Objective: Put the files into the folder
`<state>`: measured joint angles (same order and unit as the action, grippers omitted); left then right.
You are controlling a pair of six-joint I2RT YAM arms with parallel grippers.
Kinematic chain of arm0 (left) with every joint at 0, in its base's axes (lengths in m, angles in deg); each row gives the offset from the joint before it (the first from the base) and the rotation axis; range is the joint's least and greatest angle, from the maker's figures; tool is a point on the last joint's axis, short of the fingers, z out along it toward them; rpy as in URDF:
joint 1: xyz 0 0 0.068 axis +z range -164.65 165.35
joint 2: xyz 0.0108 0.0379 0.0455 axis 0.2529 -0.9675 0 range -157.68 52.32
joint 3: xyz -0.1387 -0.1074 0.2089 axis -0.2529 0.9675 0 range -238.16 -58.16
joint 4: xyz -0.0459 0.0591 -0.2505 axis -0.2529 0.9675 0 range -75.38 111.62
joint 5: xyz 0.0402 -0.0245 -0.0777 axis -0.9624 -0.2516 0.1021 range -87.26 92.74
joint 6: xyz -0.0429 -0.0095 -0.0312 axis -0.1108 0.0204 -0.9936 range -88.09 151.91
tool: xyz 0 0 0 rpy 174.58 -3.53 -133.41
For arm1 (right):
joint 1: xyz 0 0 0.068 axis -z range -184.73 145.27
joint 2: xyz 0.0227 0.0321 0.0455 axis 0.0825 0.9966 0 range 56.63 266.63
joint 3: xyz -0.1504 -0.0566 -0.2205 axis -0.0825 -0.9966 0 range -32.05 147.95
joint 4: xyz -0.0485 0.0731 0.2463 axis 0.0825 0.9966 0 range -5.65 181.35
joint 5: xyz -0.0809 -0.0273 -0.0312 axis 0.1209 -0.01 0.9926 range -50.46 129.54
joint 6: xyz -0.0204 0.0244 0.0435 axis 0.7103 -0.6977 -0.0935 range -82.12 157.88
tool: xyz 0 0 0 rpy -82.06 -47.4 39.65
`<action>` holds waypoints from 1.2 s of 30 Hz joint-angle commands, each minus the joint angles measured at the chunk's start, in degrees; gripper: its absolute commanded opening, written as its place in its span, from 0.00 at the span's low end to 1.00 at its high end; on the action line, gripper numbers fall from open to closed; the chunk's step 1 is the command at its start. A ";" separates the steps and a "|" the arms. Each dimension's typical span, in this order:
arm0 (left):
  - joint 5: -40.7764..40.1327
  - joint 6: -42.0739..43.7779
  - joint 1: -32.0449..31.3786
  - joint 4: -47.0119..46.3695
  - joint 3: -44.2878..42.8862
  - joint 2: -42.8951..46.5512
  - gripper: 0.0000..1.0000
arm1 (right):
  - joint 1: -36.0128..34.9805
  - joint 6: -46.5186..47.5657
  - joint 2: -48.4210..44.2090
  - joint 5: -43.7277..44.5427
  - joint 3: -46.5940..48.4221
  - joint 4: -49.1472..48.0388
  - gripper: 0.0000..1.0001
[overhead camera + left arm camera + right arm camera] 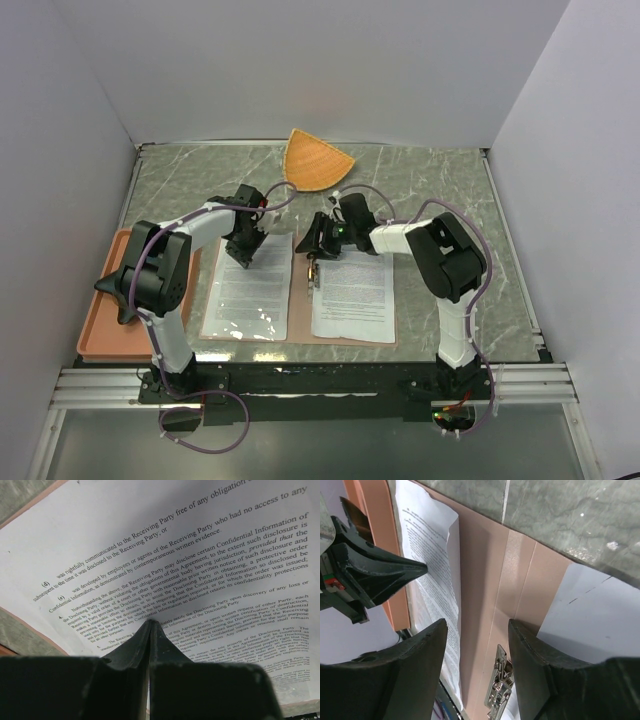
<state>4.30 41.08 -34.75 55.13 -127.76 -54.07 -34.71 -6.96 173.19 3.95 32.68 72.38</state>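
I see my left gripper (150, 625) clenched, its tip on the files (175, 555) at lower centre; my right gripper (477, 627) hangs released above the folder (485, 580) crease.

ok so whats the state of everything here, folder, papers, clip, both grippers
reddish-brown card folder, open, lying flat
left white printed paper sheet, flat on the folder's left half
right white printed paper sheet, flat on the folder's right half
small metal clip, at the spine, open or closed cannot tell
left gripper, shut, tips at the left sheet
right gripper, open over the spine
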 commanded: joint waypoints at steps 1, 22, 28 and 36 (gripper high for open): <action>-4.20 0.41 0.50 -3.77 2.81 -3.30 0.07 | -0.61 -2.18 -1.59 -1.58 -2.41 -4.99 0.59; -5.43 0.94 0.50 -4.04 2.89 -2.77 0.07 | -0.70 -6.75 -5.28 -3.78 -4.44 -12.73 0.55; -6.04 0.94 0.58 -4.30 2.98 -2.51 0.06 | -1.40 -6.40 -7.74 -3.69 -5.58 -12.12 0.54; -6.48 0.94 0.50 -4.13 2.81 -1.54 0.06 | -2.72 -5.08 -9.94 -3.25 -6.81 -8.25 0.52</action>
<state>1.29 41.28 -34.88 53.75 -127.37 -53.76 -36.70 -13.17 167.88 0.89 27.35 63.95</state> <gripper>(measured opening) 0.070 0.527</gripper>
